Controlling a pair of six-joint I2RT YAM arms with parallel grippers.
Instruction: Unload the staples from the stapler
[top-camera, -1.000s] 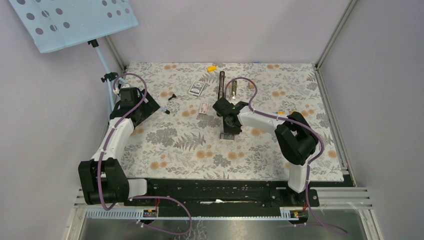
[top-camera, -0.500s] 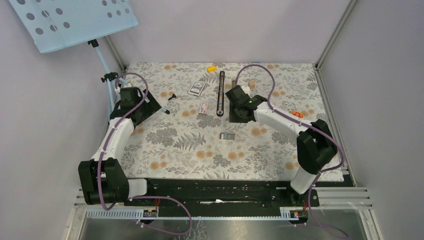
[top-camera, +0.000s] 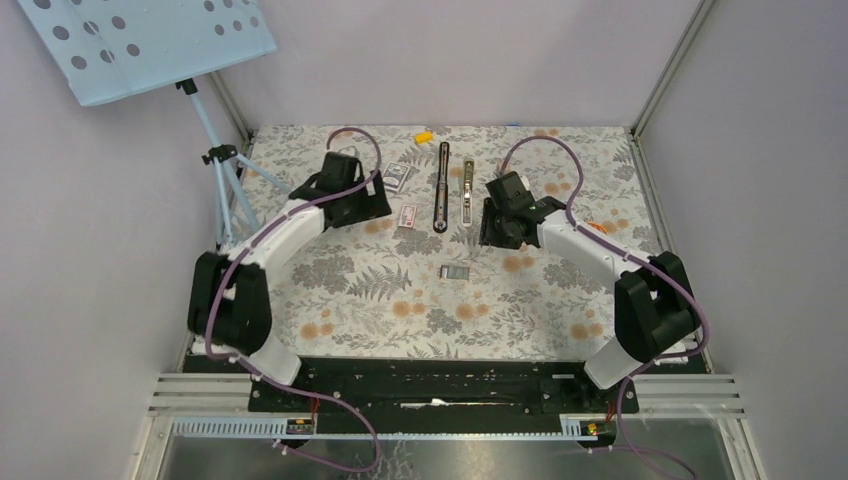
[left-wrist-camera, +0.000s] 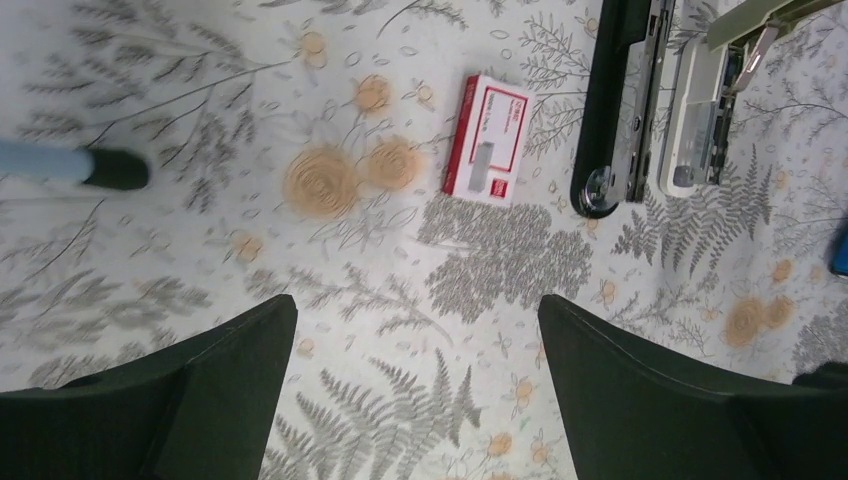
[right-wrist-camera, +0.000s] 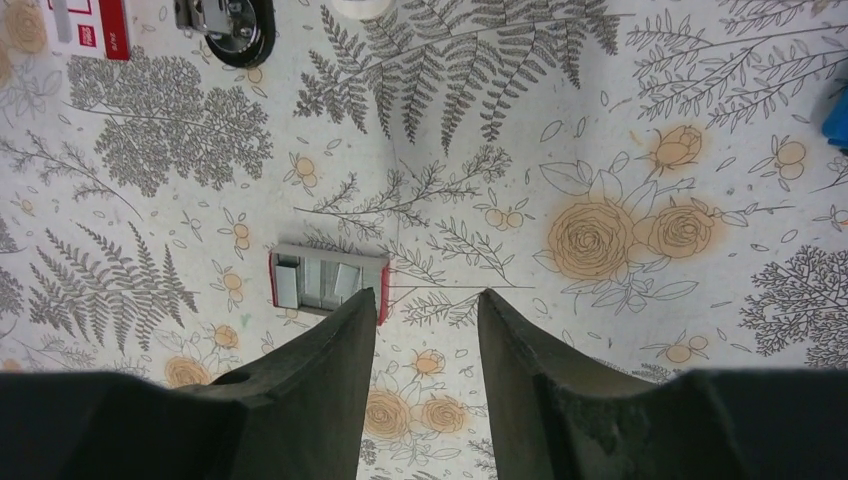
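Note:
The stapler lies opened out at the back middle of the mat: a black arm with a silver rail (top-camera: 442, 187) and a pale grey arm (top-camera: 467, 192) beside it. Both show in the left wrist view, black (left-wrist-camera: 617, 100) and grey (left-wrist-camera: 700, 120). Silver staples (right-wrist-camera: 320, 282) lie in a small red-edged tray (top-camera: 455, 271) nearer the front. My left gripper (left-wrist-camera: 415, 310) is open and empty, left of the stapler (top-camera: 375, 210). My right gripper (right-wrist-camera: 428, 295) is open and empty, right of the stapler (top-camera: 495, 232), its left finger (right-wrist-camera: 340, 350) next to the tray.
A red and white printed box (left-wrist-camera: 487, 153) lies just left of the stapler's hinge end. A white and dark grey printed box (top-camera: 397, 176) and a yellow piece (top-camera: 424, 136) lie further back. A tripod (top-camera: 222, 170) with a perforated blue panel (top-camera: 140, 40) stands at the back left.
My left arm has swung from the far left in toward the stapler. My right gripper has moved from over the staple tray to the stapler's right, uncovering the grey arm.

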